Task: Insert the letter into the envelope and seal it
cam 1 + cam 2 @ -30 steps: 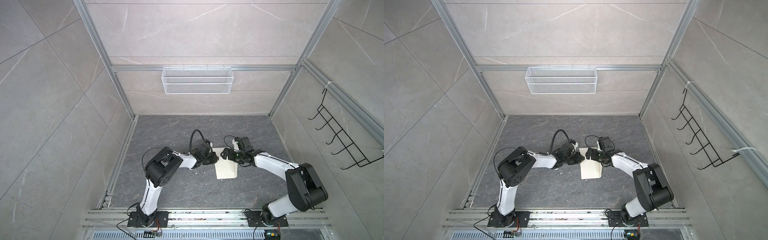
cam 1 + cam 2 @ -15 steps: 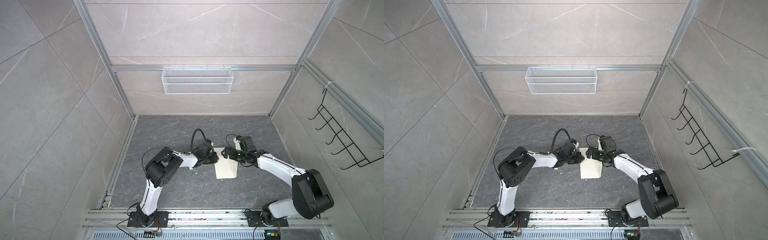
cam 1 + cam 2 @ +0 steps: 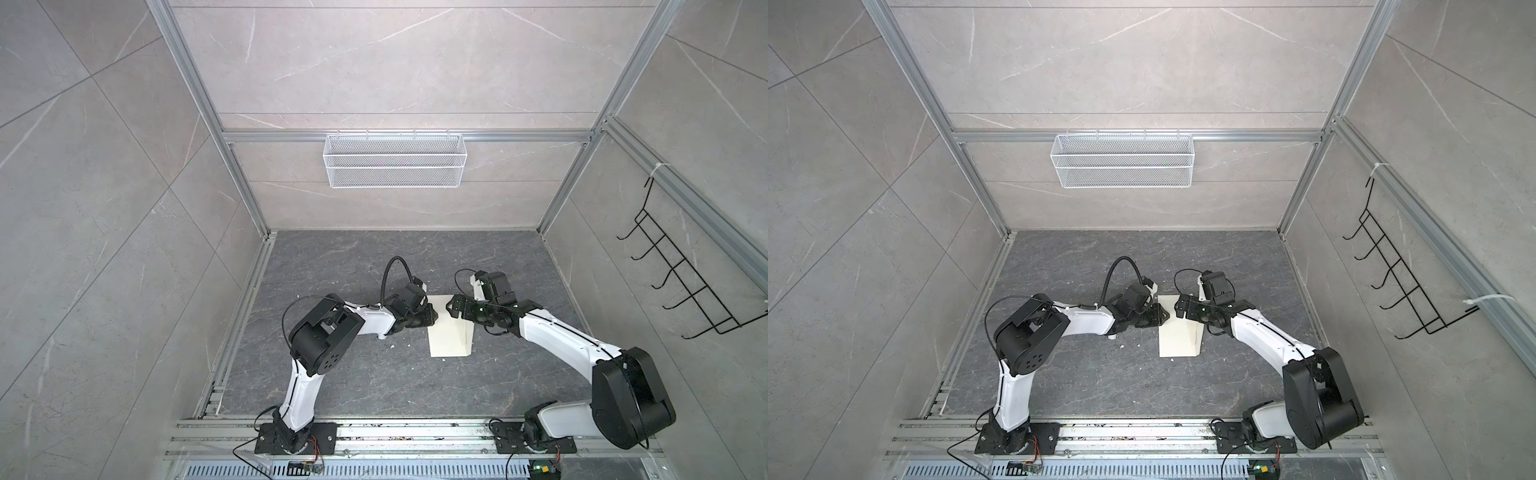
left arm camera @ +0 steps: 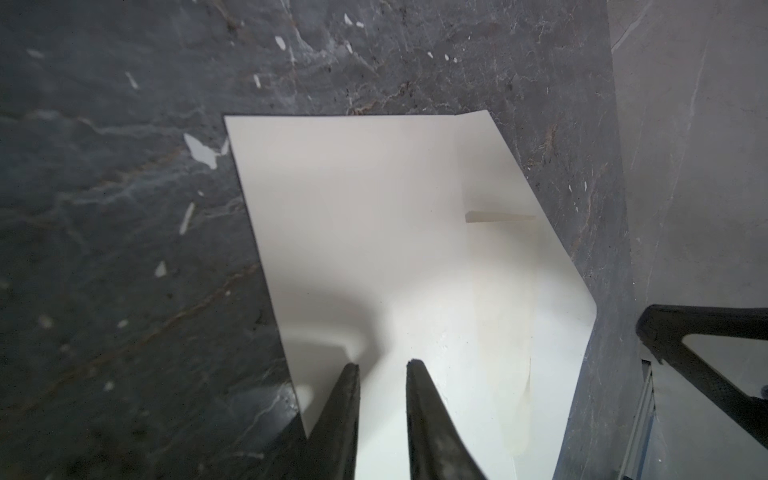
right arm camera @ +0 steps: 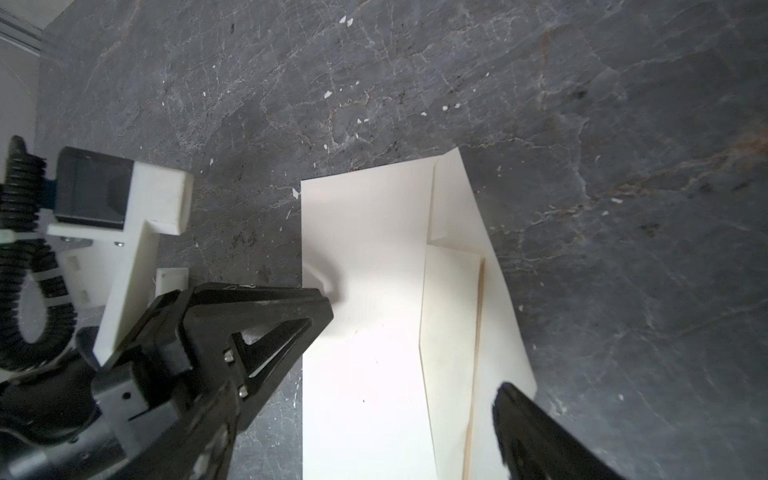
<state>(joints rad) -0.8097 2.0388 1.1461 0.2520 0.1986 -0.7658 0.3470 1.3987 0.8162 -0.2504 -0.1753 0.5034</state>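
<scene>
In both top views the envelope [image 3: 449, 338] [image 3: 1177, 338] lies mid-bench. My left gripper [image 3: 431, 322] sits at its left edge, and my right gripper [image 3: 452, 308] gapes wide over its far end.

Left wrist view: my left jaws are narrowly parted and hold nothing.

Right wrist view: the flap [image 5: 494, 316] stands half-raised. A tan sliver beneath it is probably the letter [image 5: 478, 332].

I'd pin the body, then sweep the flap flat along its crease.

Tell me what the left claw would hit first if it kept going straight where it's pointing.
Probably the envelope: the left claw points across its cream face, so paper comes first. Whether the tips already touch it is unclear.
</scene>
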